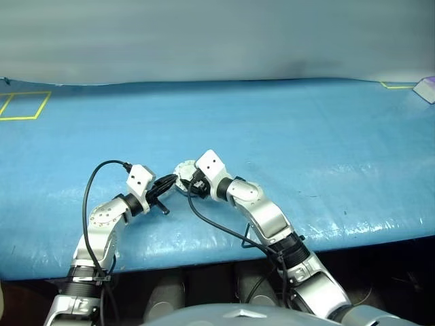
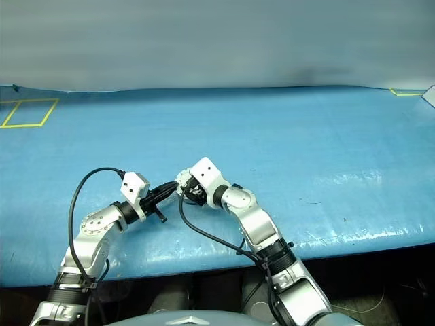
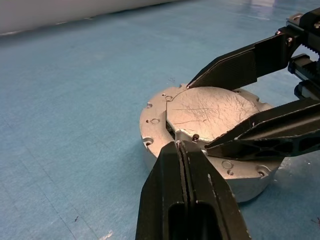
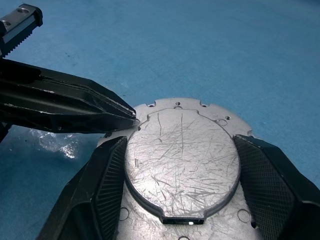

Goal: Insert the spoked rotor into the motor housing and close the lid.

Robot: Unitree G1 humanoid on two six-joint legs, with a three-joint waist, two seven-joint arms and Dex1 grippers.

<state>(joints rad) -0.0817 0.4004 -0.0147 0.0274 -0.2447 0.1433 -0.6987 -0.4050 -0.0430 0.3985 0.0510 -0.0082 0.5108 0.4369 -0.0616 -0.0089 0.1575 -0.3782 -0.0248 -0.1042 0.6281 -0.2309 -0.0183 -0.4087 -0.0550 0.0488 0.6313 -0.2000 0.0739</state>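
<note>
Now the right claw [image 4: 181, 175] grips the lid [image 4: 182, 160] atop the motor housing [image 3: 155, 125]; the closed left claw [image 3: 179, 146] touches its edge.

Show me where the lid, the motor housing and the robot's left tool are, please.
lid [image 4: 182, 160]: right wrist view, middle of its scratched pale face.
motor housing [image 3: 152, 120]: left wrist view, its silver rim beside the lid.
left tool [image 3: 181, 150]: left wrist view, its shut fingertips at the lid's edge.

Even overhead light is washing the blue table [image 1: 285, 136], glare is streaking its near edge, and the scratched lid [image 4: 182, 160] is shining; near fingers are blurring slightly.
</note>
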